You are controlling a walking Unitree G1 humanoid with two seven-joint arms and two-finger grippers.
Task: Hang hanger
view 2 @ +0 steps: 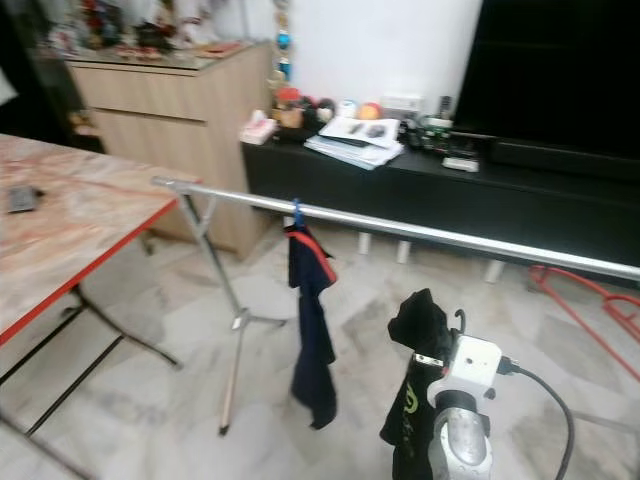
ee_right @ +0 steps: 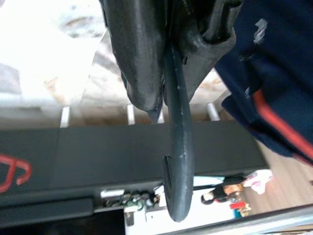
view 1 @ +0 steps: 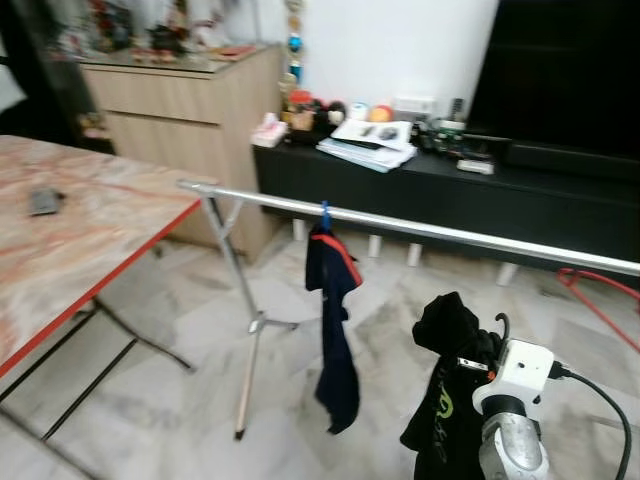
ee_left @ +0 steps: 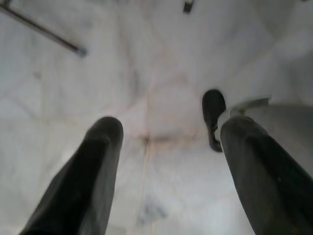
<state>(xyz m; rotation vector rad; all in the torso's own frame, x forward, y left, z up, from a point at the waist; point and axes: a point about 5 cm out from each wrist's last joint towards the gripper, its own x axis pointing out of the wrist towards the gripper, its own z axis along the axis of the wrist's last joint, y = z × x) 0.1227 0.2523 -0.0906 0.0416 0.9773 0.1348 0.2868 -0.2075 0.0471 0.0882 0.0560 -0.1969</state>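
Right gripper (ee_right: 164, 73) is clamping a black curved-hook hanger (ee_right: 177, 161) draped with black garment (view 1: 445, 400), hanger body hidden; left gripper (ee_left: 168, 161) is hanging open.

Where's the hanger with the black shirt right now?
The hanger with the black shirt is clamped in the right pincer, low on the right, below the rail, right of the navy garment.

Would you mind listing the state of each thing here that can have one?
Hanger: clamped in the right gripper, not yet on the rail.
Black garment: draped on the held hanger.
Navy garment: hanging from the rail.
Left gripper: open, holding nothing, over the floor.
Red hanger: hanging from the rail.
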